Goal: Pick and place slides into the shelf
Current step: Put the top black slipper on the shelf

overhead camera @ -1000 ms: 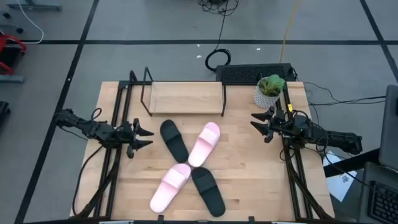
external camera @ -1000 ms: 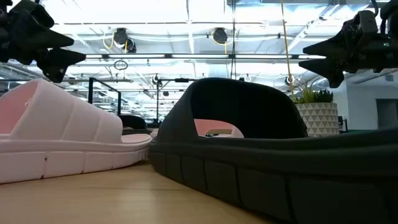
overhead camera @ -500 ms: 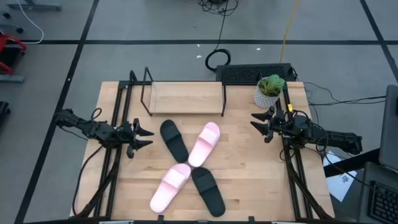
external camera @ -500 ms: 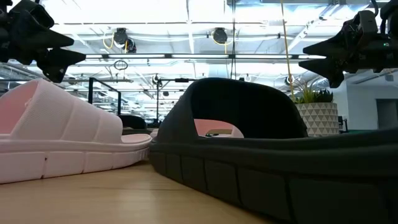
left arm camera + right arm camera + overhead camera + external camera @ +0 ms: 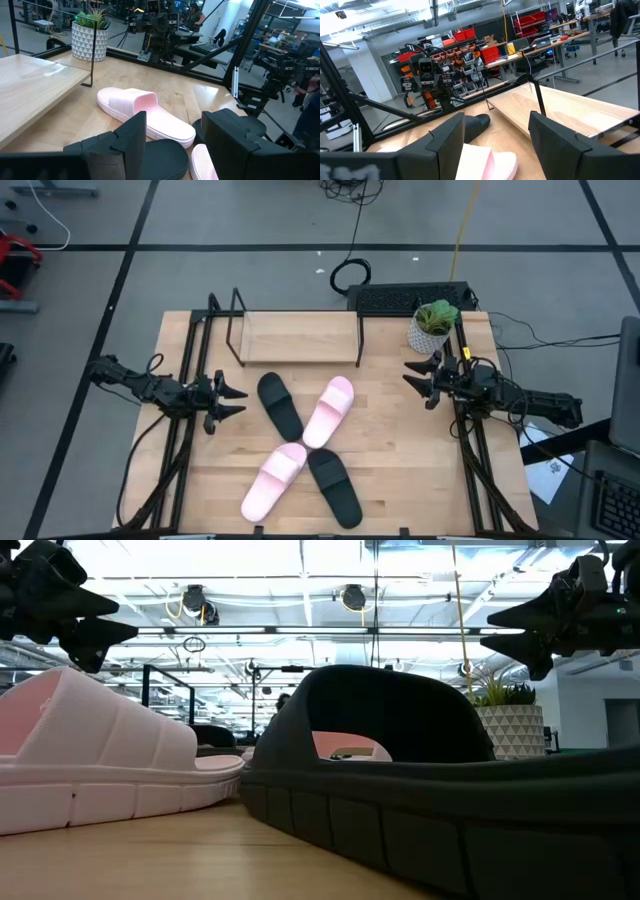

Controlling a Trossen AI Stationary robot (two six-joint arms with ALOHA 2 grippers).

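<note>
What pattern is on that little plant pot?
White with a triangle pattern, on the plant pot; the left wrist view shows it best.

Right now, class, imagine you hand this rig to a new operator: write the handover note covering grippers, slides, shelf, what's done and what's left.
Left gripper: open, empty, above the table's left side, beside the upper black slide.
Right gripper: open, empty, above the right side, near the potted plant.
Slides: all four on the table mid-board in an X: upper pink slide, lower pink slide, lower black slide.
Shelf: at the far edge, board bare.
Done: nothing placed.
Left: pick and shelve all four slides.
</note>
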